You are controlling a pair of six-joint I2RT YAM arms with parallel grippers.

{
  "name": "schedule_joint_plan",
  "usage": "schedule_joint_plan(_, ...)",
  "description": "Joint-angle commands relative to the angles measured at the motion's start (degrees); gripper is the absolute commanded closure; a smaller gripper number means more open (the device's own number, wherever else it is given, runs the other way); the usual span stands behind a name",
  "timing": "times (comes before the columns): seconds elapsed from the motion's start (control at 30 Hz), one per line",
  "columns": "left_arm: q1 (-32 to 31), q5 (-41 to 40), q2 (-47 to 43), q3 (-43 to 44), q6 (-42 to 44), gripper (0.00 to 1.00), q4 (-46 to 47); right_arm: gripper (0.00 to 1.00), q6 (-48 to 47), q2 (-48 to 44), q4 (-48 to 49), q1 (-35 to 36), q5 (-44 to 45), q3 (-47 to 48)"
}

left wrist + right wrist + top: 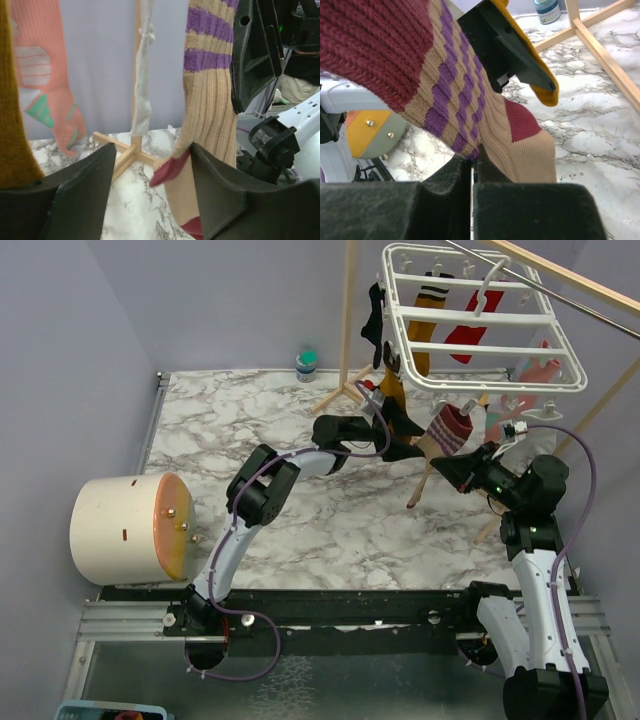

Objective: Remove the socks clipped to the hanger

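Note:
The white grid hanger hangs at the top right. A black sock, a mustard sock, a red sock and a pink sock hang from it. A tan sock with purple stripes and maroon cuff hangs lowest. My right gripper is shut on this striped sock's edge, pinched at the fingertips. My left gripper is open around the same sock's foot, which touches its right finger. The mustard sock hangs to its left and the pink-teal sock to its right.
The light wooden rack stand has its cross foot on the marble table right behind the socks. A white cloth strip hangs by its post. A cream cylinder lies at the left edge. A small bottle stands at the back.

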Motion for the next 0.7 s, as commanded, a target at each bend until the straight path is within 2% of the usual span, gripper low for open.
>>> schedule_joint_plan(0.0,-0.6,2.6,1.6,2.2,-3.6,0.44,5.1,0.99,-0.6,-0.3,0.8,0.5,-1.7,-0.4)
schedule_joint_plan(0.17,-0.7,2.9,2.3,3.0,-5.0,0.61,6.0,0.97,-0.5,-0.5,0.8,0.5,-1.3,-0.5)
schedule_joint_plan(0.37,-0.7,3.4,2.6,3.7,-7.2,0.94,8.0,0.96,-0.5,-0.8,0.7,0.6,-1.4,-0.6)
schedule_joint_plan(0.43,-0.7,3.5,2.5,3.5,-7.3,1.0,8.3,0.96,-0.6,-1.0,0.5,0.6,-1.5,-0.6)
schedule_joint_plan(0.5,-0.7,3.5,2.3,3.2,-7.5,1.0,8.5,0.95,-0.7,-1.1,0.3,0.6,-1.4,-0.6)
schedule_joint_plan(0.57,-0.7,3.6,2.0,2.8,-7.7,1.0,8.6,0.87,-0.7,-1.5,0.2,0.6,-1.5,-0.5)
schedule_joint_plan(0.67,-0.7,3.7,1.6,2.1,-7.6,1.0,8.6,0.48,-0.9,-2.2,-1.4,0.6,-0.4,-0.4)
